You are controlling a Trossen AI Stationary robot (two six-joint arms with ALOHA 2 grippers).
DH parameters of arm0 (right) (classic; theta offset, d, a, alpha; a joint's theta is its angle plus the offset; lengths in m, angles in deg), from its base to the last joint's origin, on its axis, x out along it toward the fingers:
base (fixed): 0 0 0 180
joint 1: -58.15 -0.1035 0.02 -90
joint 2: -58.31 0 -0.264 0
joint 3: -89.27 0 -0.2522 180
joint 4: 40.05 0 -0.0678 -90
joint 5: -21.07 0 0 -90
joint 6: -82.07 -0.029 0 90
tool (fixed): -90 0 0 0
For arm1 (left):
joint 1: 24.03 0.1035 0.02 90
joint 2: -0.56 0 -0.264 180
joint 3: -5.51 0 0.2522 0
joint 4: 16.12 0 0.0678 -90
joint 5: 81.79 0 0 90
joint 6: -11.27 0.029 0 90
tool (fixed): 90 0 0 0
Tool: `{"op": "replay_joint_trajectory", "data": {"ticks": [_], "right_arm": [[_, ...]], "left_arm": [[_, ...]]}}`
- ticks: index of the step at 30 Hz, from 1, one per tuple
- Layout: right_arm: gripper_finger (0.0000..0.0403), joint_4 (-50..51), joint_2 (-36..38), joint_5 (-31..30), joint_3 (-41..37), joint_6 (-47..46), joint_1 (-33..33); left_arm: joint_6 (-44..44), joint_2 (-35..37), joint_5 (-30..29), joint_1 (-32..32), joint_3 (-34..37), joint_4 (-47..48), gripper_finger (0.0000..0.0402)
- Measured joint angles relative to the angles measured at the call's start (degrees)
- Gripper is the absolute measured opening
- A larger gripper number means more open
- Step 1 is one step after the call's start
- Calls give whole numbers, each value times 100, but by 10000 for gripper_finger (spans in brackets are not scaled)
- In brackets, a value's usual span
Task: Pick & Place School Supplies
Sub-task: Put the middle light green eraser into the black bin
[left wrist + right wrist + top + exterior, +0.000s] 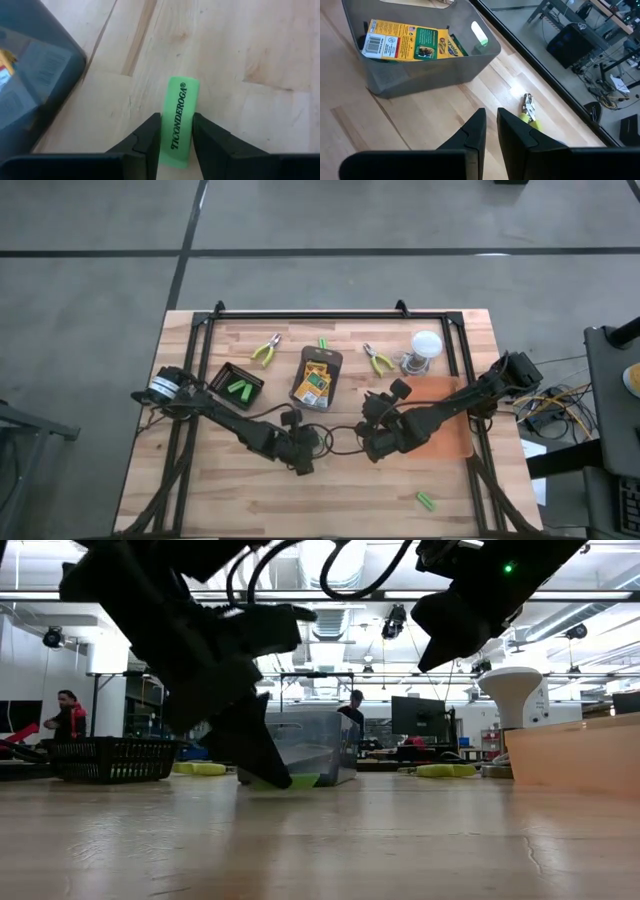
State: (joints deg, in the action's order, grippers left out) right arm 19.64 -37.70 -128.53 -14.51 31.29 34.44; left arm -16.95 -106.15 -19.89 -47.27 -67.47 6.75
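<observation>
Gripping green stick (178, 120), left tool (176, 145) leaves its lower end visible; right tool (491, 131) pressed together, empty.

Between the black fingers (150, 142) of the left gripper (176, 145) lies a bright-green stick (178, 120) with black lettering, on a pale wooden table (240, 45) with darker grain streaks; just beside that gripper stands a translucent grey bin (427, 62). In it, ahead of the black right gripper (490, 131), lie crayon boxes (410, 40) in yellow and green with a white barcode label; to the right of the bin lie pliers (528, 112) with yellow-green handles.
</observation>
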Motion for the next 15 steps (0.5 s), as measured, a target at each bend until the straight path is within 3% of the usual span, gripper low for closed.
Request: {"op": "replay_joint_trajectory", "data": {"ticks": [15], "right_arm": [[43,-157,0,0,2,0,0]], "left_arm": [[-157,498,-601,2,17,434,108]]}}
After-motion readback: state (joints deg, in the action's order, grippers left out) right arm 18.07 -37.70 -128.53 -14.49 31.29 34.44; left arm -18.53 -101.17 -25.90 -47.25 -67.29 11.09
